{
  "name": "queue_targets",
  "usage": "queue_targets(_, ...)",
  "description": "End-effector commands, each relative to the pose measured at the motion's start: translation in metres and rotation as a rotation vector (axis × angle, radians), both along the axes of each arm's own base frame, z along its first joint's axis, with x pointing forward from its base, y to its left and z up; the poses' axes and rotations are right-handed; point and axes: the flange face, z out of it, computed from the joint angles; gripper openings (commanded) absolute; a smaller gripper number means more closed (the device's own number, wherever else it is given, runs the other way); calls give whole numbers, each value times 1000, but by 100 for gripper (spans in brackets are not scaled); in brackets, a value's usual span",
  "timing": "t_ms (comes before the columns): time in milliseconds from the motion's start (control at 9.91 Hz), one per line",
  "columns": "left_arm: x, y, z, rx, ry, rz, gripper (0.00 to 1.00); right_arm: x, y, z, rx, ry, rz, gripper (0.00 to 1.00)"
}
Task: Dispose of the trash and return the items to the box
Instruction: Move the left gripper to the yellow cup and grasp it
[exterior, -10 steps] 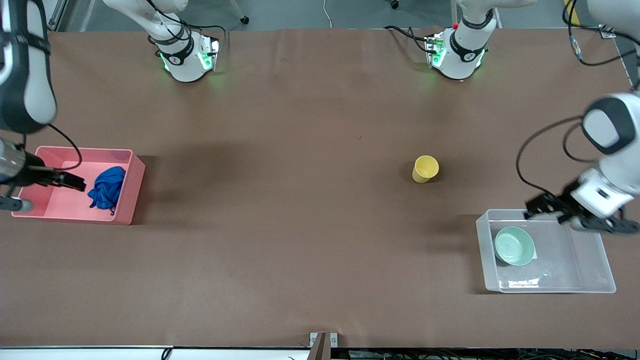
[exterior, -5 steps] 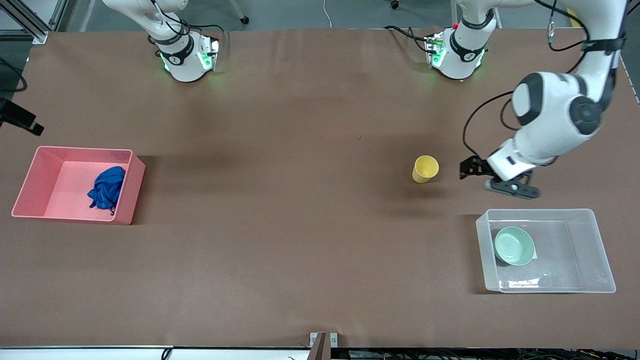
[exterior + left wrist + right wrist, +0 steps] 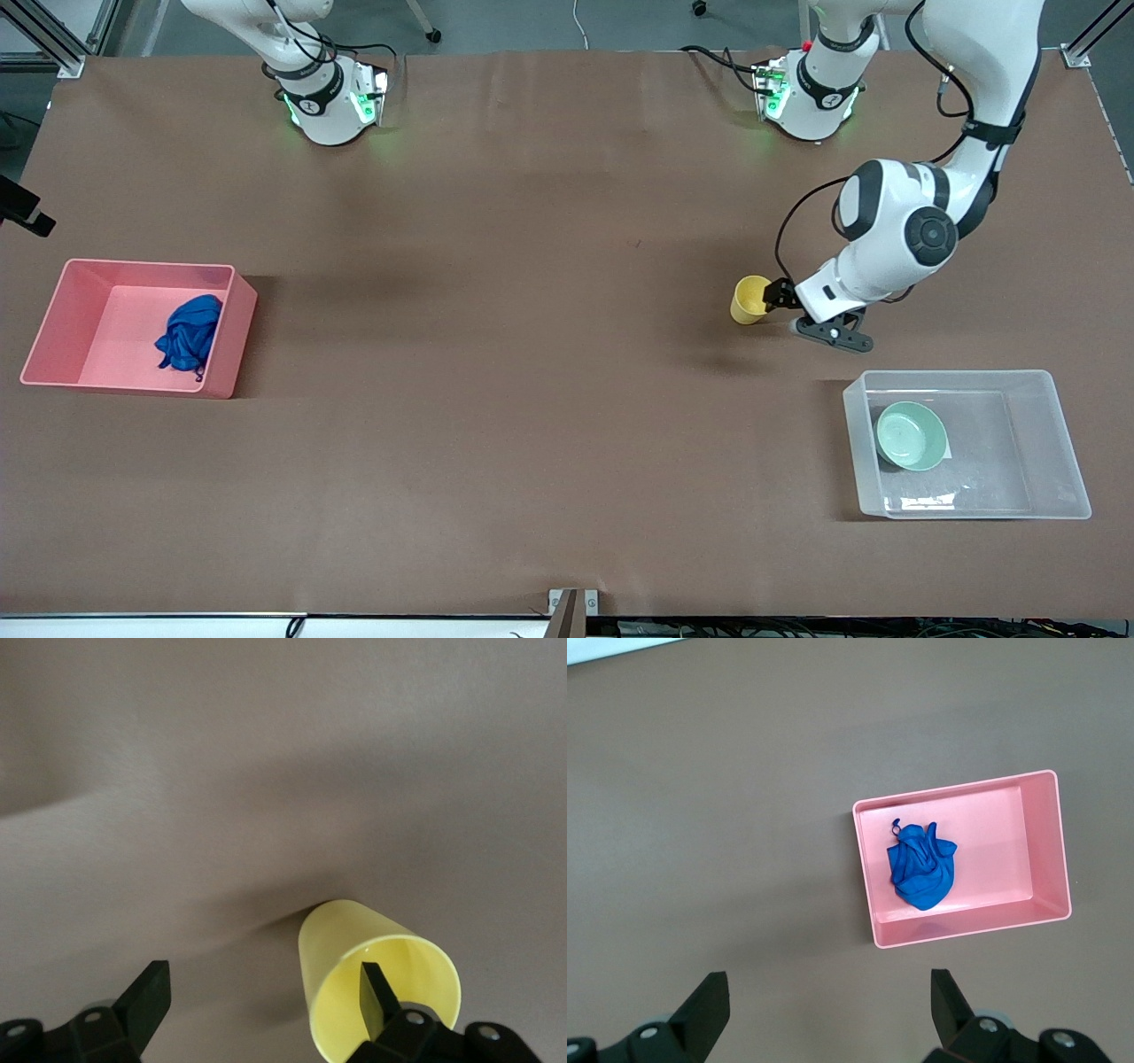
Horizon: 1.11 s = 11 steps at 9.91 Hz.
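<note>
The yellow cup [image 3: 754, 299] stands on the table between the left arm's base and the clear box [image 3: 1059, 443]. My left gripper [image 3: 776, 298] is open at the cup. In the left wrist view, one finger [image 3: 376, 994] is inside the cup [image 3: 350, 948] and the other is outside, apart from it; the left gripper [image 3: 261, 997] holds nothing. The mint-green bowl [image 3: 911, 435] sits in the clear box. The blue cloth wad [image 3: 188, 332] lies in the pink bin [image 3: 232, 341]. My right gripper [image 3: 828, 1005] is open and empty, high over the table beside the bin [image 3: 1041, 850] with the blue wad [image 3: 921, 868].
A black part of the right hand [image 3: 25, 211] shows at the view's edge, at the right arm's end of the table. Both arm bases [image 3: 328, 97] stand along the top of the front view. A brown mat covers the table.
My left gripper moved from over the clear box to the yellow cup, one finger now inside it. My right gripper rose away from the pink bin. The blue wad stayed in the bin.
</note>
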Motion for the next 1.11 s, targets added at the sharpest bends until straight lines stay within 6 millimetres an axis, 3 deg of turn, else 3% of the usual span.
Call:
queue_targets(0,-19,2,-18,22,28,-29,95,1,-6,1,0,7,53,100)
queue_targets(202,-26,2,-28,25,50,-37,90,0,-9,0,-1,17,41,100)
queue_targets(303,-29,0,-36,25,65,-40,72,-1,-9,1,0,20,41,100)
queue_targets(404,-28,0,-39,25,68,-38,28,-1,-9,1,0,20,41,100)
queue_targets(505,-24,-2,-41,21,49,-36,1,-1,-8,1,0,20,42,100)
queue_targets(807,-20,-8,-38,13,12,-28,0,-1,-8,1,0,18,45,100)
queue_targets(1009,-18,-9,-13,13,-12,-37,0,-2,-9,2,-5,16,43,100)
